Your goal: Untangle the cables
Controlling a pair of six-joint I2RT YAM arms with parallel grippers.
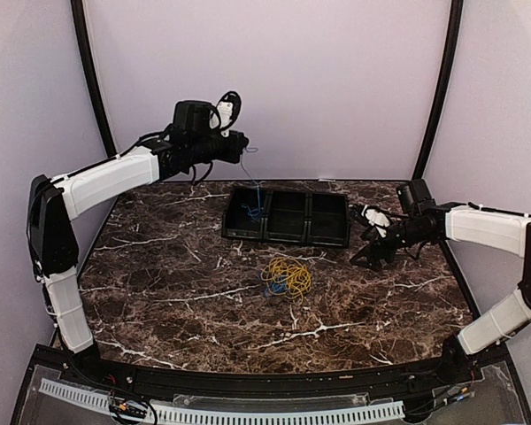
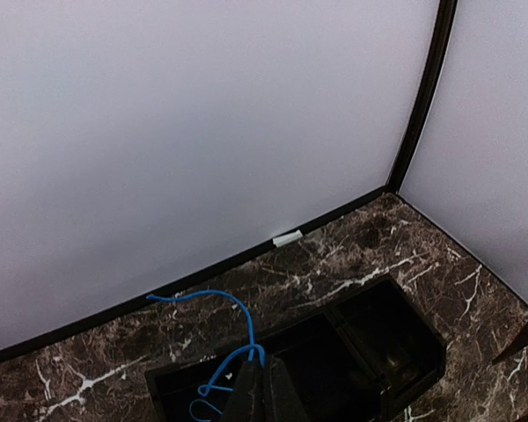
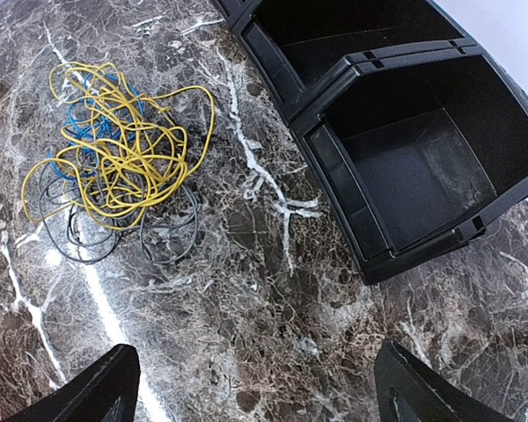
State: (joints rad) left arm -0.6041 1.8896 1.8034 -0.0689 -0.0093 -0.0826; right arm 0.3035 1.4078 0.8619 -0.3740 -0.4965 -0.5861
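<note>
Above the left compartment of the tray point(image 1: 288, 240), the left gripper point(image 2: 264, 387), clamped on the blue cable point(image 2: 244, 310), should lower before releasing; the right gripper point(image 1: 372, 257) stands with jaws apart.

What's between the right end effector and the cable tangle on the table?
Only bare table. The right wrist view shows marble running unbroken from the open right end effector to the cable tangle.

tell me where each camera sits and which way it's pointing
Top external: above and behind the bases, looking down on the table; both arms show.
Left wrist: raised high, facing the back wall and tray; shut left pincer holding blue cable.
Right wrist: low, looking down at the tangle; open right pincer shows.
Both wrist views share the tray.
</note>
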